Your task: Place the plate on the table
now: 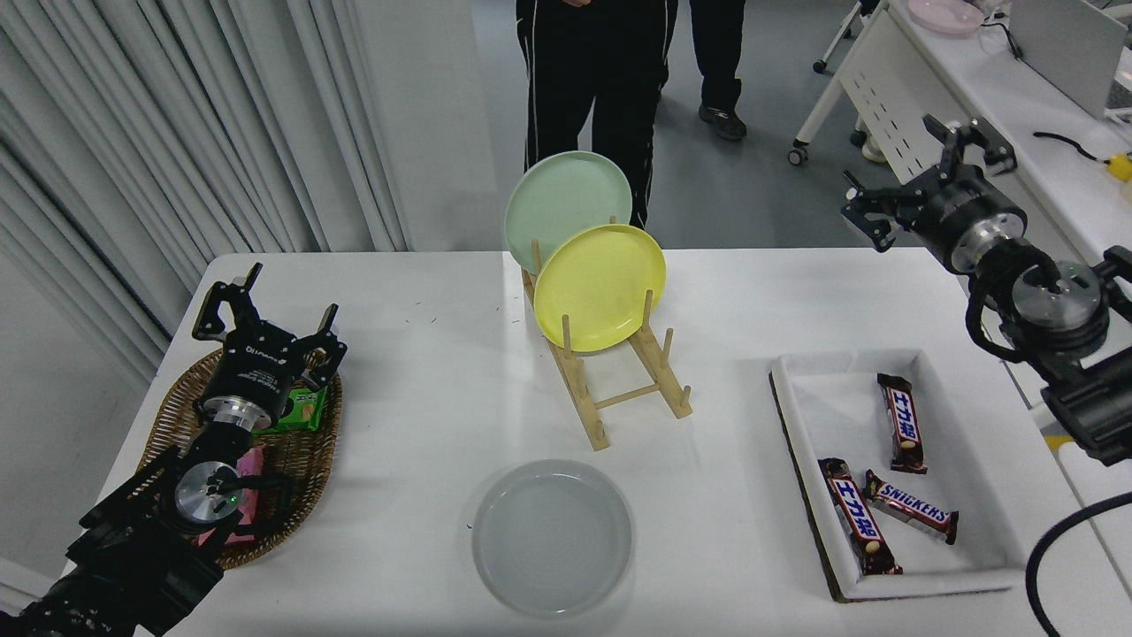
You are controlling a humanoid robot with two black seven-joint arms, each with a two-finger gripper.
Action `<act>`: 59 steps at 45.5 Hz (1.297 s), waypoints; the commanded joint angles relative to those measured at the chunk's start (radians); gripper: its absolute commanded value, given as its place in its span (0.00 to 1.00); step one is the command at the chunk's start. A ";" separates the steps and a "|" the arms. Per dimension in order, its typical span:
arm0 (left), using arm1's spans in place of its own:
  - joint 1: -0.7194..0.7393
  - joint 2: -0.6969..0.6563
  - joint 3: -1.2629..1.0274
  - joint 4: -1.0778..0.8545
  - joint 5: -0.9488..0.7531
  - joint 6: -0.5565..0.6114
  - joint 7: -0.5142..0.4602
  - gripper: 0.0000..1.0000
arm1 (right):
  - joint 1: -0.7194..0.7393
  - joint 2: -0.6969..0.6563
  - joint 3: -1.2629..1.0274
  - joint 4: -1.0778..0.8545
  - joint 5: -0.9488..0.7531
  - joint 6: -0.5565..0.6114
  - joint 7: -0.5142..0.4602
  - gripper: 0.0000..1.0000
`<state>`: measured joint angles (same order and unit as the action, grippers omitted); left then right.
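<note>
The light grey plate [552, 537] lies flat on the white table [424, 398] near its front edge, with nothing touching it. My right gripper [920, 172] is open and empty, held high past the table's far right corner, far from the plate. My left gripper [265, 305] is open and parked over the wicker basket at the lower left.
A wooden rack [619, 380] at mid-table holds a yellow plate [600, 286] and a pale green plate [566, 205] upright. A white tray [990, 513] with three chocolate bars sits at right. A wicker basket [309, 451] with snacks sits at left. Two people stand at the far side.
</note>
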<state>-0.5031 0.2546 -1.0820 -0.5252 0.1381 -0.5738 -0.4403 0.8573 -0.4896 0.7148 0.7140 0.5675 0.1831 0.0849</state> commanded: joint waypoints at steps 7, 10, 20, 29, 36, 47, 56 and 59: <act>0.000 0.000 0.001 0.001 0.000 0.000 0.000 1.00 | -0.142 0.049 0.095 -0.086 -0.012 0.131 0.030 0.99; 0.000 0.000 0.001 0.001 0.000 0.000 0.000 1.00 | -0.152 0.066 0.097 -0.116 -0.027 0.145 0.030 0.99; 0.000 0.000 -0.001 0.001 0.000 0.000 0.000 1.00 | -0.178 0.157 0.101 -0.221 -0.087 0.165 0.045 0.99; 0.000 0.000 -0.001 0.001 0.000 0.000 0.000 1.00 | -0.187 0.229 0.107 -0.242 -0.178 0.153 0.071 0.99; 0.000 0.000 0.001 0.001 0.000 0.000 0.000 1.00 | -0.190 0.249 0.107 -0.242 -0.260 0.147 0.084 0.99; 0.000 0.000 0.001 0.001 0.000 0.000 0.000 1.00 | -0.193 0.275 0.118 -0.240 -0.307 0.138 0.093 0.99; 0.000 0.000 0.001 -0.001 0.000 0.000 0.000 1.00 | -0.195 0.292 0.117 -0.237 -0.308 0.124 0.093 0.99; 0.000 0.000 -0.001 0.001 0.000 0.000 0.000 1.00 | -0.195 0.295 0.118 -0.238 -0.308 0.127 0.093 0.99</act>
<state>-0.5031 0.2546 -1.0822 -0.5247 0.1381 -0.5737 -0.4402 0.6644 -0.2181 0.8296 0.4772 0.2761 0.3154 0.1736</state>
